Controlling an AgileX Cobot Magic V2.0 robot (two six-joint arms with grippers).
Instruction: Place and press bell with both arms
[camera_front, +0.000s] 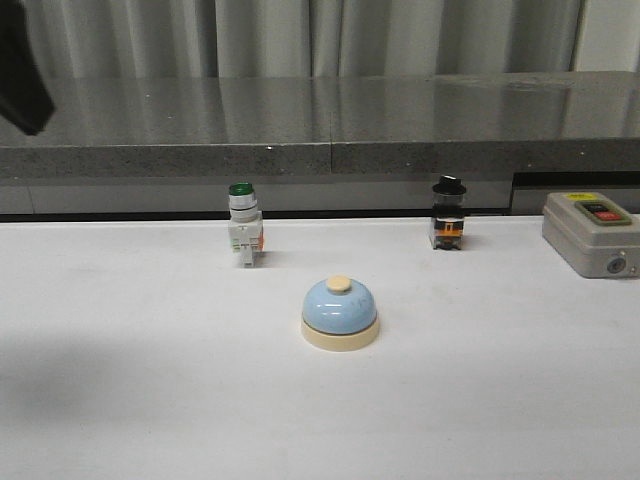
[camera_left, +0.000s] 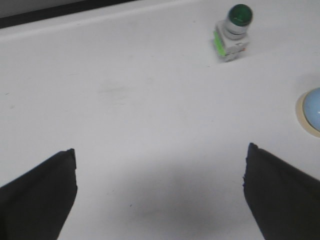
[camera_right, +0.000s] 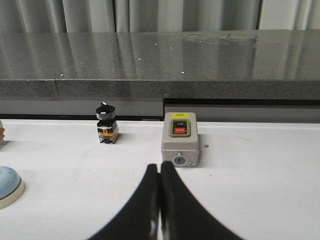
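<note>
On the left, our left gripper (camera_left: 160, 192) hangs spread wide above bare table (camera_front: 120, 380). The bell (camera_front: 340, 312) sits mid-table, untouched. On the right, our right gripper (camera_right: 159, 200) has fingers pressed together, empty.

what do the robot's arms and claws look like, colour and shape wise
Both claws are plain matte black. The left claw shows two broad, blunt-cornered fingers. The right claw has two smooth, curved fingers tapering to narrow tips. No cables, markings or labels show. A black piece of the left arm sits top left in the front view.

"OFF" on the grey box's (camera_right: 180, 139) red button; "ON", probably, above.
</note>
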